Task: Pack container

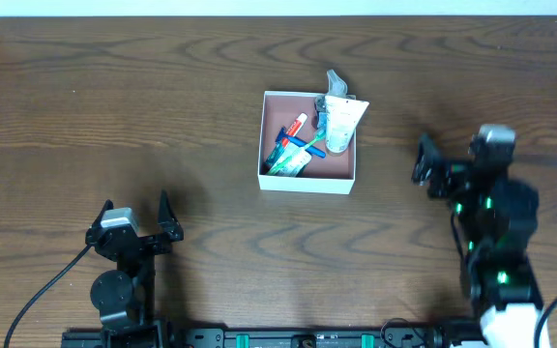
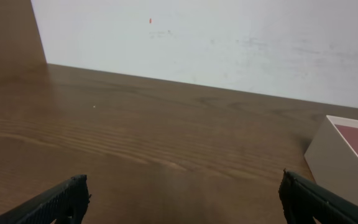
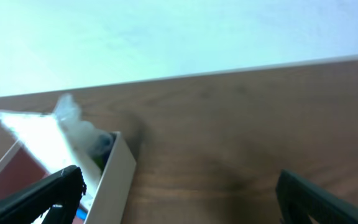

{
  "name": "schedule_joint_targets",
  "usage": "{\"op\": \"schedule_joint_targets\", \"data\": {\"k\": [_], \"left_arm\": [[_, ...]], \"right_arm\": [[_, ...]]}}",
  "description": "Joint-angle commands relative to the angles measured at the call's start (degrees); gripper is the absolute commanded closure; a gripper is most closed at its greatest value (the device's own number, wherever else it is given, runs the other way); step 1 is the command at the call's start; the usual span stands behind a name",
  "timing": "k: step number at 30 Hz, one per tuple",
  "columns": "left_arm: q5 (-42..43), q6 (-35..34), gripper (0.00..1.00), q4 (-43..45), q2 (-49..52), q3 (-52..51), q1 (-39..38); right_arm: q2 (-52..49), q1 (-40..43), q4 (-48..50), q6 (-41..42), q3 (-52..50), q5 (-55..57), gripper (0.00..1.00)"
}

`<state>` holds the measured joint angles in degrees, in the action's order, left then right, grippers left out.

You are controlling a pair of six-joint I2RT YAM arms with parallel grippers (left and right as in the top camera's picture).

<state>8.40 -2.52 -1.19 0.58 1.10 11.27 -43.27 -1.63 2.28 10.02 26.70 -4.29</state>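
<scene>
Left pincer (image 1: 135,209) and right pincer (image 1: 422,162): both spread, empty. Square container (image 1: 307,182): middle of the desk (image 1: 85,116), nearer its far edge, holding toiletries (image 1: 298,145). Probably light, thin-walled, crushable; grip its bare near wall, clear of the overhanging white tube (image 1: 344,121).

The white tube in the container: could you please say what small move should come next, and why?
Probably bring the right gripper to the white tube and press it down into the container: it juts over the right rim, and that open, empty gripper is nearest.
</scene>
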Motion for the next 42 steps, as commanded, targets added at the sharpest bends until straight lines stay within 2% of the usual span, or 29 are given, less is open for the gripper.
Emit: {"op": "schedule_joint_targets", "data": {"k": [1,6,12,35,42], "left_arm": [[0.6,1.0,0.02,-2.2,-0.3,-0.9,0.3],[0.6,1.0,0.02,-2.2,-0.3,-0.9,0.3],[0.6,1.0,0.02,-2.2,-0.3,-0.9,0.3],[0.6,1.0,0.02,-2.2,-0.3,-0.9,0.3],[0.6,1.0,0.02,-2.2,-0.3,-0.9,0.3]], "right_arm": [[7.4,-0.4,5.0,-6.3,-8.3,-5.5,0.01],[16.4,-0.4,14.8,-6.3,-20.3,-5.9,0.01],[23.9,-0.6,15.9,-6.3,-26.4,-6.9,0.01],[42.4,0.1,-4.9,-13.1,-26.4,-6.5,0.01],[43.0,1.3,-5.4,-13.1,-26.4,-6.4,0.01]]}}
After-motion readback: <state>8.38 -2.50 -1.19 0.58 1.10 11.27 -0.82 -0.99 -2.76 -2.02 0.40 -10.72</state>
